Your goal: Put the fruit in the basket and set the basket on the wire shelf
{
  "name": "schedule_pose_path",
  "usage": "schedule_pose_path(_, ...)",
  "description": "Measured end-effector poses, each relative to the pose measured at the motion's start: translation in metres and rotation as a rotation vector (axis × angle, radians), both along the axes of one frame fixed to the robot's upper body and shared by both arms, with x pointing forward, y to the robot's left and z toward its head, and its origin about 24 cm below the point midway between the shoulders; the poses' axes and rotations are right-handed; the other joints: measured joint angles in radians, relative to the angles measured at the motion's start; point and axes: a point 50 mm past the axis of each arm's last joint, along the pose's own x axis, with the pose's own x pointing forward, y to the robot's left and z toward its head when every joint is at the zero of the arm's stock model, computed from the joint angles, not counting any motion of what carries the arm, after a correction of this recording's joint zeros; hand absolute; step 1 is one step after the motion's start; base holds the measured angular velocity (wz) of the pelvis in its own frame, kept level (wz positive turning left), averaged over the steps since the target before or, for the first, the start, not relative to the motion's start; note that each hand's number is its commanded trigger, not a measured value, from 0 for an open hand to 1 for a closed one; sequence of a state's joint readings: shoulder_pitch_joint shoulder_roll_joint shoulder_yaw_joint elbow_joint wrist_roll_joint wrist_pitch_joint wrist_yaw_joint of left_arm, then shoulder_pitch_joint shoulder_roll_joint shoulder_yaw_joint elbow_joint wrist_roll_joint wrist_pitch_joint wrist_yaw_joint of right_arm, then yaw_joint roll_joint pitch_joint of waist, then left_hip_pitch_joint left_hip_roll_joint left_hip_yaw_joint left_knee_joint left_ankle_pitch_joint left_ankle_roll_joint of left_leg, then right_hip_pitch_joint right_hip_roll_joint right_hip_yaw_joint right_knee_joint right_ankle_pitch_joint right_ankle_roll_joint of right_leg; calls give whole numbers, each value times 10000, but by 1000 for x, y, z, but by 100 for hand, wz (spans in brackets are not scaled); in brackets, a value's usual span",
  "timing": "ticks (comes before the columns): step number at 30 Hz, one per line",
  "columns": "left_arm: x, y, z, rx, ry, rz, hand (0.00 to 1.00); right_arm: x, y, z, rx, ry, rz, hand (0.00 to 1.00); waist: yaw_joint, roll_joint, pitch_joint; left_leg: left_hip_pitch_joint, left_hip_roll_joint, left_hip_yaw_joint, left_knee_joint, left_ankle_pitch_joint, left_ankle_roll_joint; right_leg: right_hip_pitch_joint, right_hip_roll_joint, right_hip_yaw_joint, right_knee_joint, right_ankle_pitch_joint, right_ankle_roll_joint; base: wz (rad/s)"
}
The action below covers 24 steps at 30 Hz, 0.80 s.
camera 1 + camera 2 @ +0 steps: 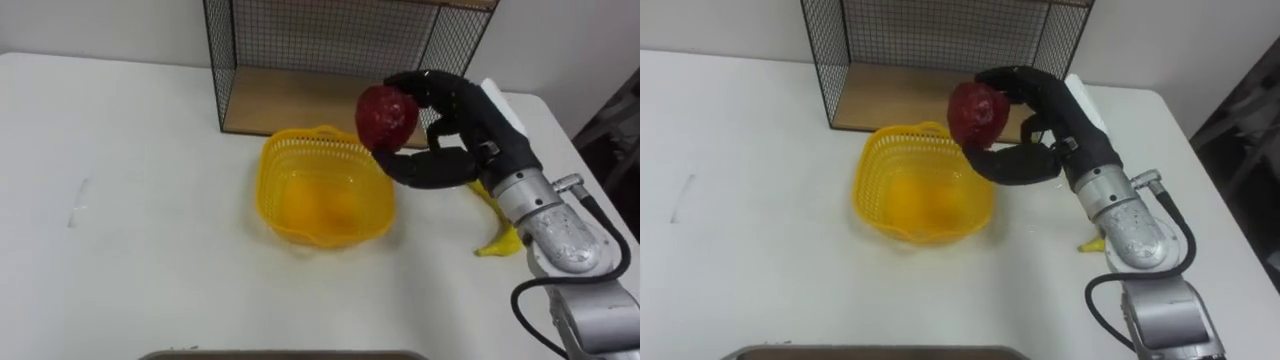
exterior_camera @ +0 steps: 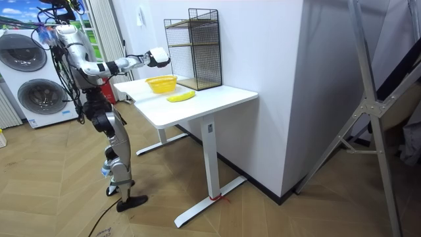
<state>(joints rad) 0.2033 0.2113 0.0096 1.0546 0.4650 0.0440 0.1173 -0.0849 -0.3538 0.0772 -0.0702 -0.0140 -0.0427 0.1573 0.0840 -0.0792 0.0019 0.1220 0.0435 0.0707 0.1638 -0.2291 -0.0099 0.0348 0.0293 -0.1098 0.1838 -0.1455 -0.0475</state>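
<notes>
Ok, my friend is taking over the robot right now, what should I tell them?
Right hand: shut on the red apple, held over the yellow basket's right rim.
Basket: on the table in front of the wire shelf, with nothing inside yet.
Banana: on the table beside the right arm.
Left to do: drop the apple in, add the banana, set the basket on the shelf.

Right hand (image 2: 158,58) above basket (image 2: 161,83), banana (image 2: 181,96) beside
</notes>
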Motion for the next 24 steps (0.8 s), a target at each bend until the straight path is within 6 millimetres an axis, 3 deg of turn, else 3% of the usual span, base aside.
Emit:
schedule_pose_path(1,0,0,0,-16,10,-26,0,0,3,-1,-171,34,169,100,3,-1,-3,-10,0,-1,1,0,0,-2,0,-8,-6,0,0,0)
schedule_pose_path(2,0,0,0,-27,12,-41,0,-1,5,-1,-270,52,271,55,3,10,2,-14,0,-4,2,0,0,-2,0,-13,-9,0,0,0)
schedule_pose_path(3,2,-1,0,-52,-4,-67,0,-1,8,-2,-433,91,480,0,7,12,3,-25,-1,-13,4,0,0,-2,-4,-28,-11,1,0,0)
schedule_pose_path(10,6,-1,0,-117,-49,-113,0,-3,18,-2,-928,142,1103,0,30,78,-4,-43,-6,-30,5,0,0,1,-12,-58,-20,1,0,0)
schedule_pose_path(24,4,-2,-1,-200,78,-276,0,-4,19,-4,-1294,226,1259,0,28,77,-5,-38,-10,-38,10,1,0,7,-17,-57,-15,1,0,0)
